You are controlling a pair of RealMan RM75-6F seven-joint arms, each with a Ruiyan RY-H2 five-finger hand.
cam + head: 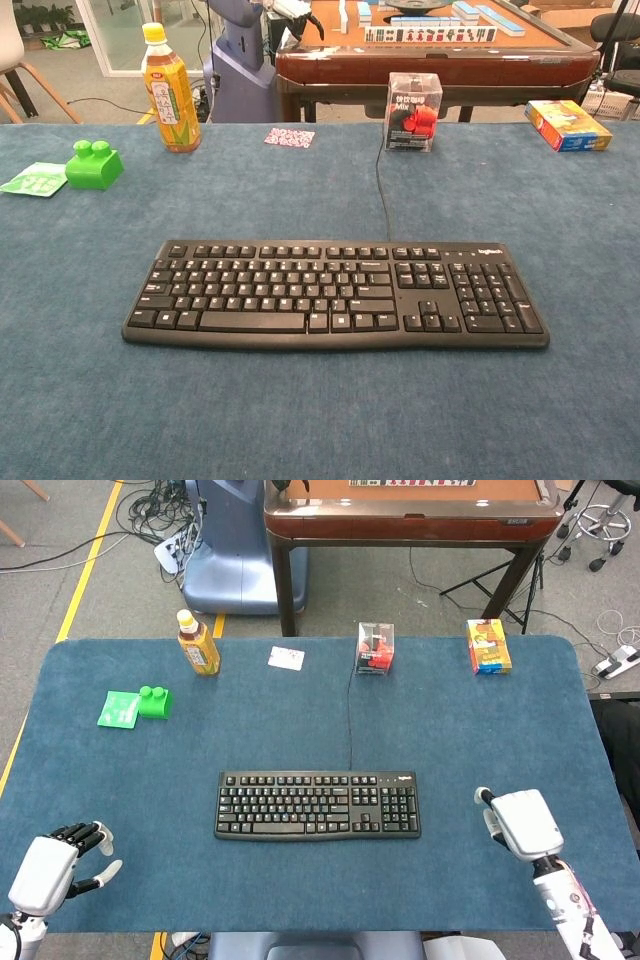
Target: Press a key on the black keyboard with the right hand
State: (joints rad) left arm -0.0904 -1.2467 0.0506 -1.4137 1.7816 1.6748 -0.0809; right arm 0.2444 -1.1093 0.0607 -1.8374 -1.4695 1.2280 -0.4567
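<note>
The main risk, as a judgement, is a broad press: the right hand (522,823) sits at the lower right of the head view, near the keyboard (317,804) but apart from it, and its back faces the camera so that only a fingertip or two peeks out at its upper left edge; whether its fingers are apart or curled cannot be told. If it comes in flat, several keys on the number pad end could go down at once, or the light board could slide on the blue table (480,730) cloth. The cable (350,715) running up toward the clear box (375,648) could also tug it askew. The keyboard is black, full-size, with small white legends, lying flat and level at the centre of the frame, square to the table edge. The left hand (52,868) rests at the lower left, empty, fingers apart
</note>
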